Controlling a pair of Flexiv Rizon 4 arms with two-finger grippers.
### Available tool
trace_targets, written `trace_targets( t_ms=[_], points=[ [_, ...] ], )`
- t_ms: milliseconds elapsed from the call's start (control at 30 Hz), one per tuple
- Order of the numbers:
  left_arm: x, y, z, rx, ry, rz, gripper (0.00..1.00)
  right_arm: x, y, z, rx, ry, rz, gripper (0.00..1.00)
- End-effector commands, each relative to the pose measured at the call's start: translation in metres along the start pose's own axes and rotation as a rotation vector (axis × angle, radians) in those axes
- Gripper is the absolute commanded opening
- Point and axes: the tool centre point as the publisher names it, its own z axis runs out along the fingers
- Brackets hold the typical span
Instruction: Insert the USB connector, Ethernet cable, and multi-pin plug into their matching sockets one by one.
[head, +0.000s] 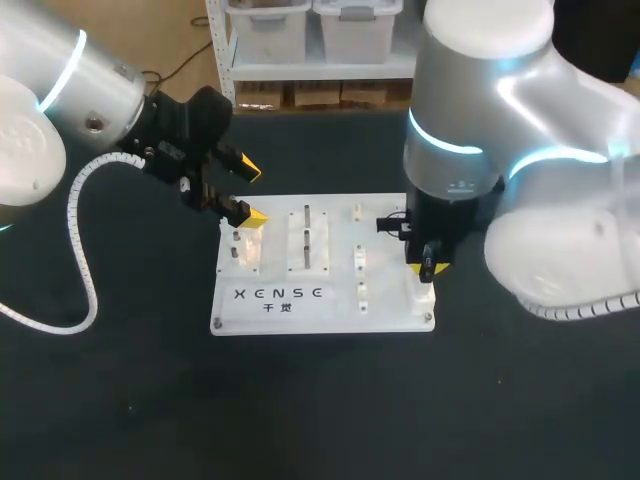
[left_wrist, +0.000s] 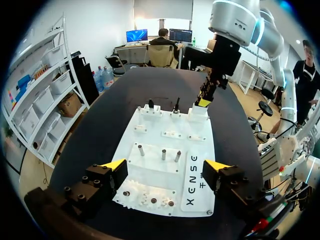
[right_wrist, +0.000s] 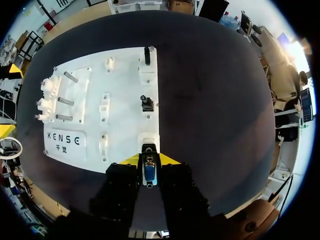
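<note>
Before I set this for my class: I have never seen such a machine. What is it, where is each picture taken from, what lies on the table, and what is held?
The machine is a robot with a left arm and a right arm, working at a dark table. One picture looks down from above and behind. The two round ones come from a camera on each arm's wrist. On the table lies a white board with sockets and pegs. The right tool is shut on a blue multi-pin plug, pointed at a white socket at a corner of the board. The left tool is open, holds nothing, and hovers over the board's other end.
</note>
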Motion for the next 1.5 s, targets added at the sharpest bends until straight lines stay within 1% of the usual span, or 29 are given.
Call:
trace_targets(
  t_ms=[33,133,267,367,533,567,600,633,667,900,1133,1267,1367,1467,1500],
  points=[
    [0.001,-0.001,0.000,-0.001,-0.004,0.002,1.00,0.003,-0.001,0.069,-0.006,0.046,-0.001,0.00],
    [0.001,-0.001,0.000,-0.001,-0.004,0.002,1.00,0.007,-0.002,0.074,-0.002,0.075,-0.008,0.00],
    [0.001,-0.001,0.000,-0.001,-0.004,0.002,1.00,0.009,-0.003,0.076,0.003,0.087,-0.008,0.00],
    [0.001,-0.001,0.000,-0.001,-0.004,0.002,1.00,0.008,-0.005,0.075,0.003,0.084,-0.006,0.00],
    [0.001,-0.001,0.000,-0.001,-0.004,0.002,1.00,0.002,-0.004,0.064,-0.009,0.054,-0.011,0.00],
    [0.001,-0.001,0.000,-0.001,-0.004,0.002,1.00,0.001,-0.005,0.061,-0.011,0.046,-0.012,0.16],
    [0.001,-0.001,0.000,-0.001,-0.004,0.002,1.00,0.000,-0.005,0.059,-0.016,0.039,-0.011,0.28],
    [0.001,-0.001,0.000,-0.001,-0.004,0.002,1.00,-0.002,-0.005,0.054,-0.013,0.022,-0.013,0.58],
    [0.001,-0.001,0.000,-0.001,-0.004,0.002,1.00,-0.003,-0.005,0.051,-0.020,0.015,-0.016,1.00],
    [0.001,-0.001,0.000,-0.001,-0.004,0.002,1.00,-0.013,-0.008,0.028,-0.040,-0.038,-0.013,1.00],
    [0.001,-0.001,0.000,-0.001,-0.004,0.002,1.00,-0.030,-0.014,0.000,-0.061,-0.104,-0.006,1.00],
    [0.001,-0.001,0.000,-0.001,-0.004,0.002,1.00,-0.040,-0.017,-0.015,-0.073,-0.127,-0.005,1.00],
    [0.001,-0.001,0.000,-0.001,-0.004,0.002,1.00,-0.046,-0.018,-0.027,-0.085,-0.143,-0.015,1.00],
    [0.001,-0.001,0.000,-0.001,-0.004,0.002,1.00,-0.051,-0.018,-0.039,-0.091,-0.183,-0.028,1.00],
    [0.001,-0.001,0.000,-0.001,-0.004,0.002,1.00,-0.053,-0.018,-0.042,-0.089,-0.183,-0.024,1.00]
  ],
)
